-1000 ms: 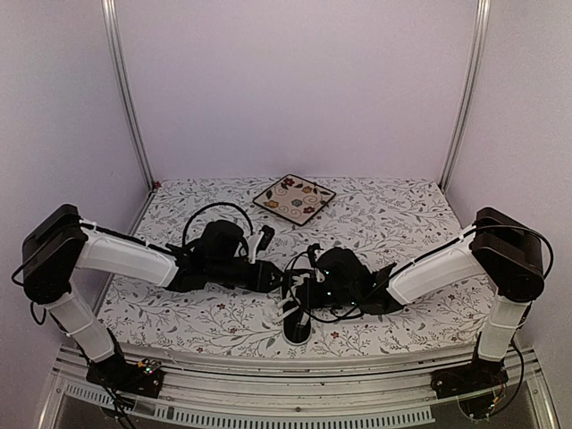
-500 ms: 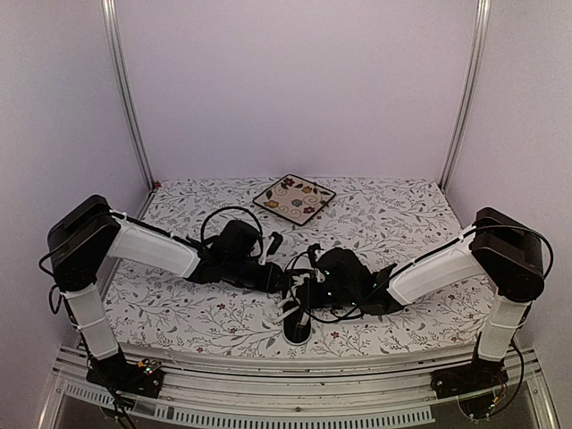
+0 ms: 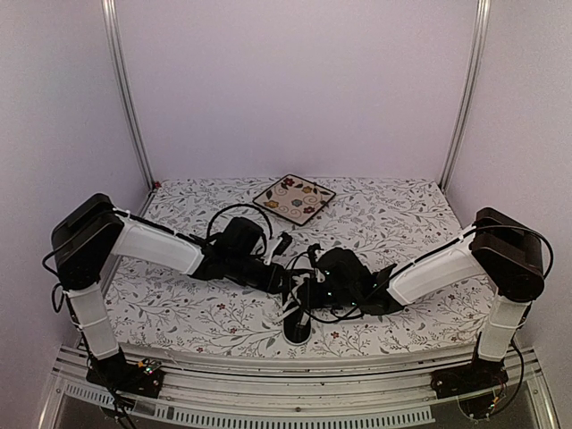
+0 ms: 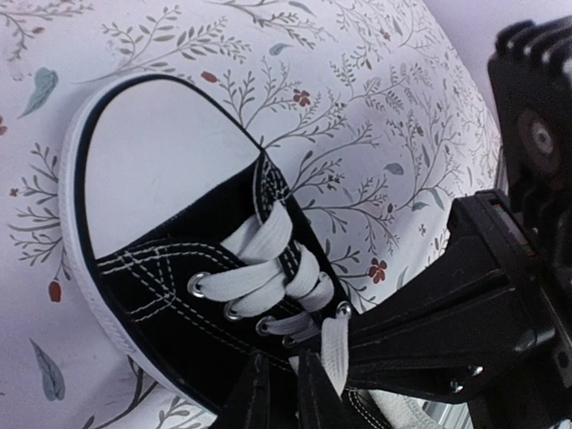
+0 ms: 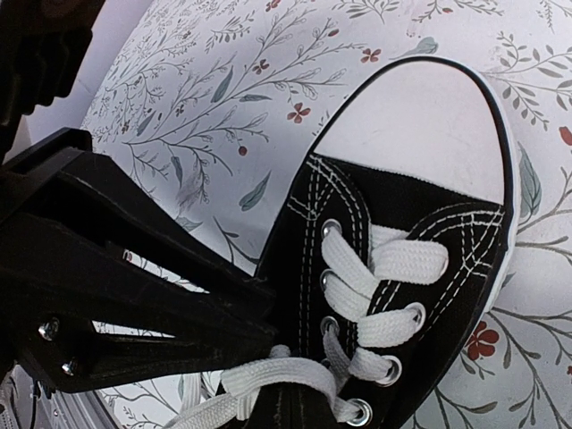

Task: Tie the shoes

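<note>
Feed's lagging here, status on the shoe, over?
Left gripper nearly shut beside lace, grip unclear. Right gripper shut on lace. Sneaker untied. Plate well behind, not blocking.

The left arm (image 3: 152, 250) reaches from the near left corner in toward the middle, stretched low and long. The right arm (image 3: 433, 265) reaches in from the near right corner, also low. The two wrists meet near the middle, tips pointing at each other. The left gripper (image 4: 281, 398) has its two fingers almost together, with only a thin gap. The right gripper (image 5: 295, 407) is squeezed tight on a white lace (image 5: 268, 375). The two grippers sit just beside each other.
</note>
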You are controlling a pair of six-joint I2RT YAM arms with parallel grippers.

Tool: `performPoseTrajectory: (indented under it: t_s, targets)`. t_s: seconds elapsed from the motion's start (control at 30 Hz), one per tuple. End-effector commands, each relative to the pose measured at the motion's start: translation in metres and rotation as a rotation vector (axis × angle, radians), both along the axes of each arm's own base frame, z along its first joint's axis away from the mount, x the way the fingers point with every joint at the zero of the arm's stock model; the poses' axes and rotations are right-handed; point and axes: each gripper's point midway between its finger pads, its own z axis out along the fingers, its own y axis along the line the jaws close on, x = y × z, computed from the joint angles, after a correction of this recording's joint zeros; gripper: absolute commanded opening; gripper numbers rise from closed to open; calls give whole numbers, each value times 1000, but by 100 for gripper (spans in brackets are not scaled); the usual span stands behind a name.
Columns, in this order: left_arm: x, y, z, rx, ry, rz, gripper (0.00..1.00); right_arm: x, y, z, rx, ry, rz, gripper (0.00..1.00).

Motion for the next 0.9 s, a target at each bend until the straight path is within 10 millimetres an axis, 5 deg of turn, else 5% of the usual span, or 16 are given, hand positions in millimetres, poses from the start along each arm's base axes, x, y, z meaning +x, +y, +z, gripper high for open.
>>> performPoseTrajectory:
  t_s: [0.0, 0.87]
  targets:
    - [-6, -8, 0, -21, 3, -84, 12, 2, -20, -19, -70, 24, -48, 2]
    - [-17, -10, 0, -186, 105, -22, 17, 2, -20, -20, -73, 26, -48, 2]
